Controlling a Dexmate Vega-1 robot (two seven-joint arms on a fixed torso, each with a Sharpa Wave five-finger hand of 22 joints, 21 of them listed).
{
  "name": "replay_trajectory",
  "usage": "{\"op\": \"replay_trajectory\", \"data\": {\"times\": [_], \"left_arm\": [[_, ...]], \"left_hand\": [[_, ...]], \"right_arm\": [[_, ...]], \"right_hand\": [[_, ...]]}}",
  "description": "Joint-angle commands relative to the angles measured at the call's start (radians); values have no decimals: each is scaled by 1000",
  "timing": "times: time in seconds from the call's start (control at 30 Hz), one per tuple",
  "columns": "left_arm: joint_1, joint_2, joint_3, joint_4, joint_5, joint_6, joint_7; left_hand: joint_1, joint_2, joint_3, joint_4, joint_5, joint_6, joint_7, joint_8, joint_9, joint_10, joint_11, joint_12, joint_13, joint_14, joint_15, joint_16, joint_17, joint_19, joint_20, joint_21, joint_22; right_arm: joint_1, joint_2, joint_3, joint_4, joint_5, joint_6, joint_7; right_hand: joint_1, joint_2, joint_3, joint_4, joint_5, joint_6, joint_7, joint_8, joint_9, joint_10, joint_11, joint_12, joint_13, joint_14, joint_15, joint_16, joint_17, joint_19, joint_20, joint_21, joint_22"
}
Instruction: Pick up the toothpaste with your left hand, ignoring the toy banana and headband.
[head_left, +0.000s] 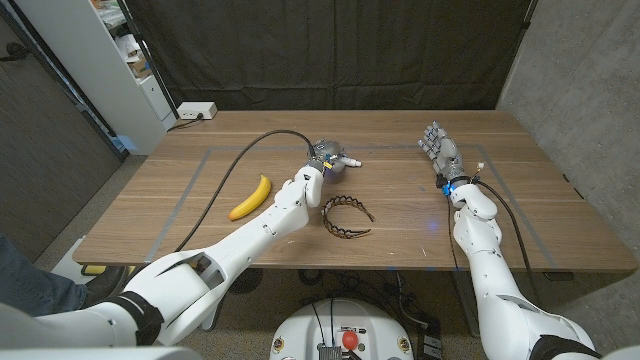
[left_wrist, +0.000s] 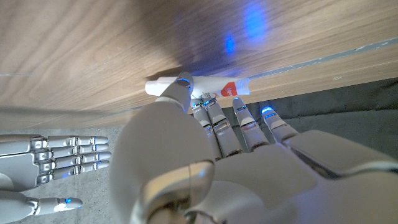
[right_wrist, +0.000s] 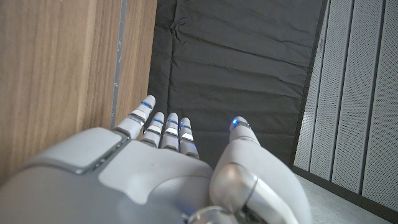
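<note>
Now the left hand (left_wrist: 205, 134) pinches the toothpaste (left_wrist: 214, 87), a white tube with a red band, while the right hand (head_left: 440, 150) waits at three o'clock, fingers spread, holding nothing.

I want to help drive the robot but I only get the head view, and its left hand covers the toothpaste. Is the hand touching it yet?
Observer: Yes. In the left wrist view the left hand has its fingertips on the toothpaste.
Operator: Is it up in the air?
Observer: No, the tube lies on the table.
Operator: What's the other hand doing?
Observer: In its wrist view the right hand holds nothing, fingers straight and apart.
</note>
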Motion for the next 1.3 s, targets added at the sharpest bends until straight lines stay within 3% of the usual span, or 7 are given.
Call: {"op": "replay_trajectory", "data": {"times": [0.03,0.63,1.3], "left_arm": [[-7,3,-8,8,-8,-15,7],[10,22,-27,-43,-8,-12,3],[65,65,-63,-173,3,-4,-31]], "left_hand": [[14,1,-4,2,-4,14,-3,11,2,13,-2,-3,5,13,-12,2,1,11,1,5,4],[20,3,-9,4,-7,19,-1,11,3,21,-2,-6,9,21,-12,1,1,15,3,3,4],[23,4,-16,6,-8,21,-2,10,4,25,-3,-10,13,25,-13,-2,1,17,3,1,4]], "right_arm": [[11,5,1,17,-8,11,-6],[20,8,0,14,-13,15,-9],[-22,9,-20,-67,-12,-14,-17]], "right_hand": [[-5,-3,0,-5,4,9,1,3,2,8,4,-2,2,9,-2,-4,3,2,6,1,5],[-4,-2,2,-6,4,10,0,4,2,8,3,-2,2,9,-2,-5,3,2,6,1,5],[-5,-1,3,-6,4,10,2,4,2,9,2,-2,2,10,-2,-4,3,3,6,1,5]]}}
